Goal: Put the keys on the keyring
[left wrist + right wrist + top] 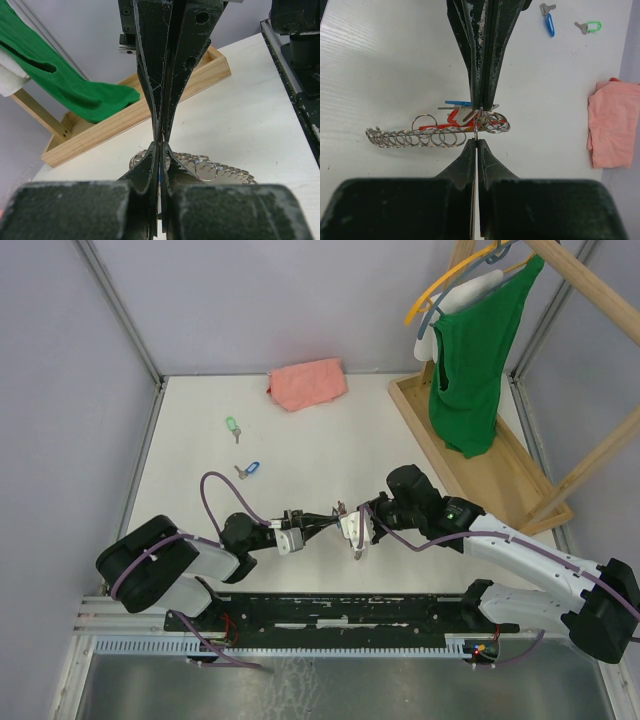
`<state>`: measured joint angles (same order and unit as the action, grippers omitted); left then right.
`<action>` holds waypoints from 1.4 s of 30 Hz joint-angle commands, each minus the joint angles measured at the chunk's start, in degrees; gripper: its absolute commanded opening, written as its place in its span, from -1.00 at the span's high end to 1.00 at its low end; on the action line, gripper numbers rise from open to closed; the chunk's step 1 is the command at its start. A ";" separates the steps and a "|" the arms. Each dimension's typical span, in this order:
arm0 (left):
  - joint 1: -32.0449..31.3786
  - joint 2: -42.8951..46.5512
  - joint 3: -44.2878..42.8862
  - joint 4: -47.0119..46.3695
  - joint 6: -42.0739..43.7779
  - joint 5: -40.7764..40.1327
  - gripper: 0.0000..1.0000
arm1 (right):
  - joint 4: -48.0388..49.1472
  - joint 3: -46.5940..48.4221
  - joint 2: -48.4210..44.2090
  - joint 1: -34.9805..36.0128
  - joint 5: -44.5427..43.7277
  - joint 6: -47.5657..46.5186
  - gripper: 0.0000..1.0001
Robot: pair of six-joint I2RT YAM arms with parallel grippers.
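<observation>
Jaws of both arms are pressed together, tip to tip above ring chain [415,136], seemingly to work one ring; grip unconfirmed. Blue key [250,469], green key [232,425] are found loose, far left.

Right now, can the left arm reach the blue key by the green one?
Probably yes: bare table lies between the left hand and the blue key. That hand is shut against the right hand, so it must open first.
</observation>
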<state>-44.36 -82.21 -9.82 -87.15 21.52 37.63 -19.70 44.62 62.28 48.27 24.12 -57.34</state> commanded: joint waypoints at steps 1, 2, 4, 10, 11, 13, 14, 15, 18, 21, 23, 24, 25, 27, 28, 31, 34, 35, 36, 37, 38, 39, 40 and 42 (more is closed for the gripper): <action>0.06 -0.40 -1.51 -11.95 -1.88 0.70 0.95 | 3.97 0.55 -1.89 0.24 0.67 0.78 0.99; 0.11 -0.38 -1.51 -11.89 -1.89 0.74 0.95 | 4.04 0.55 -1.98 0.24 0.59 0.82 0.99; 0.06 -0.55 -1.57 -11.86 -2.14 0.78 0.95 | 4.22 0.49 -2.12 0.24 0.37 1.00 0.99; 0.06 -0.45 -1.51 -11.90 -2.28 0.61 0.95 | 4.41 0.47 -2.04 0.24 -0.12 1.59 0.99; 0.06 -0.41 -1.51 -11.90 -2.32 0.54 0.95 | 4.41 0.46 -2.09 0.24 -0.12 1.54 0.99; 0.11 -0.40 -1.57 -11.87 -2.36 0.31 0.95 | 4.49 0.47 -2.10 0.25 0.01 1.66 0.99; 0.07 -0.45 -1.60 -11.86 -2.31 0.26 0.95 | 4.50 0.47 -2.13 0.24 0.03 1.62 0.99; 0.08 -0.49 -1.60 -11.90 -2.39 0.25 0.95 | 4.54 0.53 -2.13 0.20 0.11 1.60 0.99; 0.11 -0.58 -1.77 -11.87 -2.69 0.41 0.95 | 4.58 0.53 -2.08 0.23 0.22 1.77 0.99; 0.08 -0.43 -1.71 -11.95 -2.74 0.39 0.95 | 4.59 0.47 -2.03 0.24 0.10 1.97 0.99; 0.06 -0.03 -1.48 -11.97 -2.69 0.07 0.95 | 4.54 0.39 -1.95 0.24 -0.51 1.97 0.99; 0.06 0.24 -1.37 -11.95 -2.70 -0.14 0.95 | 4.43 0.38 -1.83 0.24 -0.90 1.89 0.99; 0.06 0.60 -1.26 -11.94 -2.65 -0.18 0.95 | 4.34 0.38 -1.87 0.24 -1.18 1.88 0.99; 0.06 0.94 -1.10 -11.90 -2.71 -0.19 0.95 | 4.39 0.34 -1.91 0.24 -1.41 1.93 0.99; 0.06 1.00 -1.08 -11.90 -2.67 -0.19 0.95 | 4.54 0.29 -1.93 0.24 -1.57 2.04 0.99; 0.06 1.01 -0.99 -11.97 -2.66 -0.19 0.95 | 4.59 0.38 -1.97 0.23 -1.87 2.10 0.98; 0.07 0.94 -1.07 -11.89 -2.58 -0.35 0.95 | 4.41 0.38 -1.97 0.24 -2.10 2.14 0.99; 0.07 0.96 -1.07 -11.84 -2.66 -0.32 0.95 | 4.41 0.40 -1.96 0.26 -2.18 2.19 0.99; 0.06 1.00 -1.07 -11.90 -2.68 -0.33 0.95 | 4.48 0.38 -1.93 0.25 -2.34 2.23 0.99; 0.12 1.00 -0.99 -11.96 -2.64 -0.36 0.95 | 4.50 0.42 -1.96 0.24 -2.47 2.22 0.99; 0.07 1.01 -0.99 -11.92 -2.66 -0.36 0.95 | 4.50 0.40 -1.98 0.20 -2.49 2.19 0.99; 0.11 0.98 -1.05 -11.88 -2.69 -0.30 0.95 | 4.56 0.39 -1.99 0.24 -2.43 2.35 0.99; 0.14 0.91 -1.07 -11.91 -2.77 -0.28 0.95 | 4.70 0.38 -2.07 0.24 -2.34 2.48 0.99; 0.11 0.71 -1.20 -11.92 -2.77 -0.30 0.95 | 4.76 0.46 -2.09 0.24 -2.12 2.50 0.99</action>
<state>-44.36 -82.35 -10.24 -87.20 19.97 37.56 -18.81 44.42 61.80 48.27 21.91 -55.55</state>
